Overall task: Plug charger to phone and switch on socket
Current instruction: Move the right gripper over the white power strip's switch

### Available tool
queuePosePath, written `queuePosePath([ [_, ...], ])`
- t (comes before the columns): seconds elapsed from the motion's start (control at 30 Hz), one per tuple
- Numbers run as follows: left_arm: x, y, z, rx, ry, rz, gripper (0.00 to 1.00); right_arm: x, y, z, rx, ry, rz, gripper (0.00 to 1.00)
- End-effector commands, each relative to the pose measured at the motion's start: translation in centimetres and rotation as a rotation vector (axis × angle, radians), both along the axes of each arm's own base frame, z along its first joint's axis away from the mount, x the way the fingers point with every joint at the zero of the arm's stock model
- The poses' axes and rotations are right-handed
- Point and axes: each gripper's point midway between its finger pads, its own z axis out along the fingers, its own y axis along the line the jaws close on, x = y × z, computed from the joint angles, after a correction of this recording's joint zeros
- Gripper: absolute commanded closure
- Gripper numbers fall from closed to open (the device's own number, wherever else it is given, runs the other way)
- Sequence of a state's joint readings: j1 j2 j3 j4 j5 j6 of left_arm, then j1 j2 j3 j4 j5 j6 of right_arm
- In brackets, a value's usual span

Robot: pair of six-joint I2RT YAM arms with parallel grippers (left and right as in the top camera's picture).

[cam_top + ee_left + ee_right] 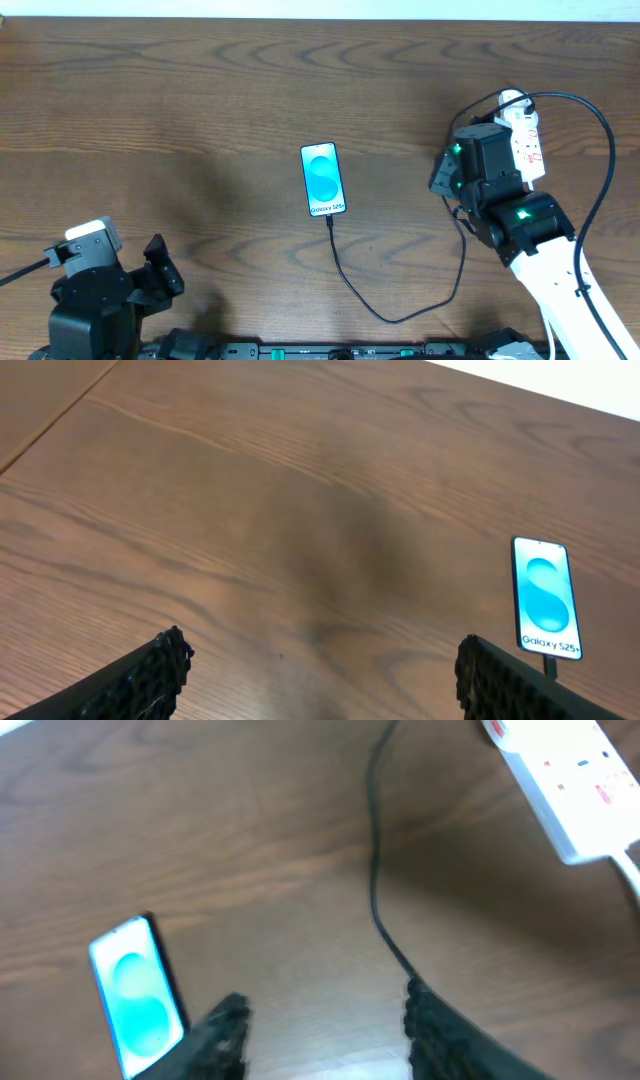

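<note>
The phone [324, 180] lies flat mid-table with its blue-teal screen up, also seen in the left wrist view [546, 597] and right wrist view [135, 995]. The charger [350, 285], a thin black cable, meets the phone's near end and loops right toward the socket [527, 140], a white strip at the far right [570, 780]. My right gripper [443, 172] hovers just left of the socket, its jaws [325, 1020] apart over bare wood, the cable [375, 870] running by the right finger. My left gripper [320, 670] stands open at the near left [160, 265], holding nothing.
A thick black cable [600, 130] arcs from my right gripper over the socket's far end and down the right side past my right arm [560, 280]. The dark wooden table [180, 120] stretches left and behind the phone. Its far edge runs along the top.
</note>
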State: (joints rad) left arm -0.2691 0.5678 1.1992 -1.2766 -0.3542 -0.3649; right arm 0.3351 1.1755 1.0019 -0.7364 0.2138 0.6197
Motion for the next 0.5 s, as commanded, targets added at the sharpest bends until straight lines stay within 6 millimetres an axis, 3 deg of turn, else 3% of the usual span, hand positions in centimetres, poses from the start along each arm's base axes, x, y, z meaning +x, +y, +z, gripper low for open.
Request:
queuePosePath([
  [0.0,0.1,0.4,0.0,0.025,0.004,0.017,0.13,-0.1,-0.5,0.3,0.011,0.003,-0.018,0.60],
  [0.47,-0.5,1.8,0.7,0.063,-0.038,0.072,0.13,-0.1,-3.1,0.0,-0.008,0.021,-0.094,0.55],
])
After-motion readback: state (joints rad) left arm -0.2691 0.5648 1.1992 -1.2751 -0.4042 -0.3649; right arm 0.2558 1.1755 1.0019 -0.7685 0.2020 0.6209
